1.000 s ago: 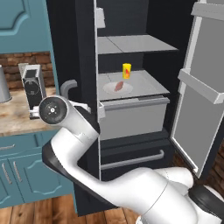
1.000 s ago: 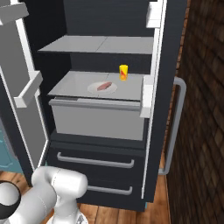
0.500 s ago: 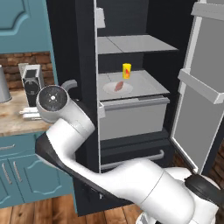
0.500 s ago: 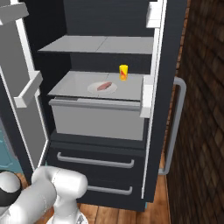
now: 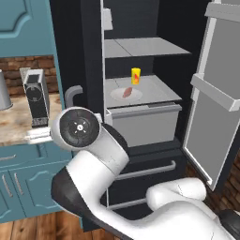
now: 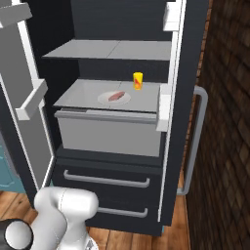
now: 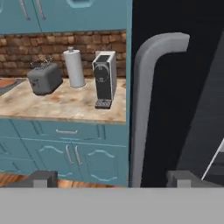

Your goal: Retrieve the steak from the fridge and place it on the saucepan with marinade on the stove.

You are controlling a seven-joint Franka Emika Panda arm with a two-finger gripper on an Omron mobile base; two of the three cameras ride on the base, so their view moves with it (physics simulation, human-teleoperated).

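Resting on a pale plate (image 6: 114, 99) near the middle of the fridge's (image 6: 193, 58) grey middle shelf (image 6: 83, 93), the steak (image 6: 115, 96) lies flat and untouched, with nothing in contact with it. A small yellow carton (image 6: 138, 80) stands upright toward the shelf's rear right, apart from the plate, so it should not obstruct a reach from the front edge. Both doors stand swung wide, evidently to give access to the interior.

The tool (image 7: 113, 178) shows in the hand view with its fingertips (image 7: 41, 178) spread fully apart and nothing between them. It faces the long silver handle (image 7: 146, 105) of the left door, just beside it but with no visible contact, which suggests the handle has not been grasped yet. The steak is well apart from the tool.

Beyond the door, a coffee machine (image 7: 104, 79), a paper roll (image 7: 74, 68) and a toaster (image 7: 44, 77) stand along the tabletop's (image 7: 61, 105) back edge.
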